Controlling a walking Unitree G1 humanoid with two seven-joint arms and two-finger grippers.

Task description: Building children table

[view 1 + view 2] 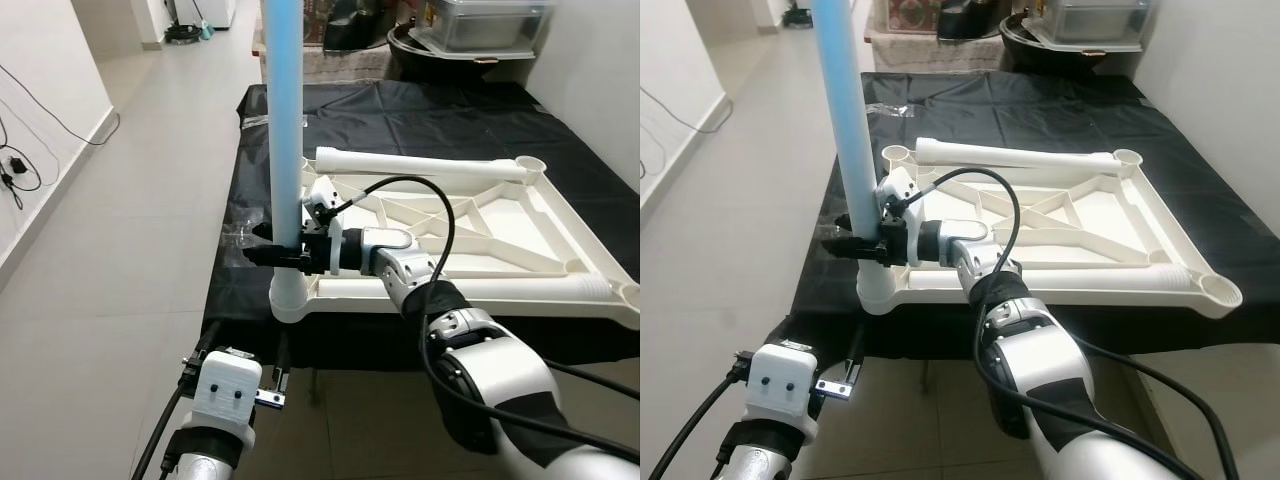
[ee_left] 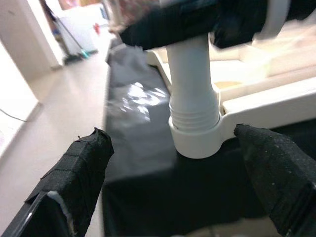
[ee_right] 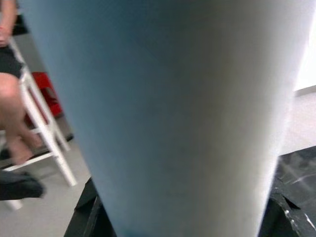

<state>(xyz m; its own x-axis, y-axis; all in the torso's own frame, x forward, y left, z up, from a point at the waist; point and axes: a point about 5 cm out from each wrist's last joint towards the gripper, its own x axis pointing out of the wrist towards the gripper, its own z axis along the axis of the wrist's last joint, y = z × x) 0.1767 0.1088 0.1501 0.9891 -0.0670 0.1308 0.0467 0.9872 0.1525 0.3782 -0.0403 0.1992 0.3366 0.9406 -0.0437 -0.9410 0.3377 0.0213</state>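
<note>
1. One white plastic tabletop (image 1: 480, 230) lies upside down on the black sheet (image 1: 420, 120) spread over a table (image 1: 130, 220), with its ribbed underside facing up.
2. I count three legs. One pale blue leg (image 1: 284, 120) stands upright in the corner socket (image 1: 290, 300) nearest the robot's left. A white leg (image 1: 420, 165) lies flat along the far edge of the tabletop. Another white leg (image 1: 540, 287) lies along its near edge.
3. Three more round sockets show at the other corners; the far right one (image 1: 530, 163) is open and unfilled.
4. The right tool (image 1: 285, 255) reaches across the near edge of the tabletop and has its black fingers clamped round the blue leg, just above the socket.
5. The left tool (image 2: 182, 163) hangs low off the sheet's near left corner; its two padded fingers (image 2: 79, 168) are spread wide on either side of the socket without touching it.
6. The filled socket sits close to the sheet's left edge. Beyond that edge is a broad stretch of open tiled floor, with a wall cable (image 1: 40, 110) far left.
7. In the right wrist view a person's bare leg (image 3: 15, 118) rests beside a white stool (image 3: 44, 133).
8. Bins and a dark tub (image 1: 470, 40) crowd the far edge of the sheet.
</note>
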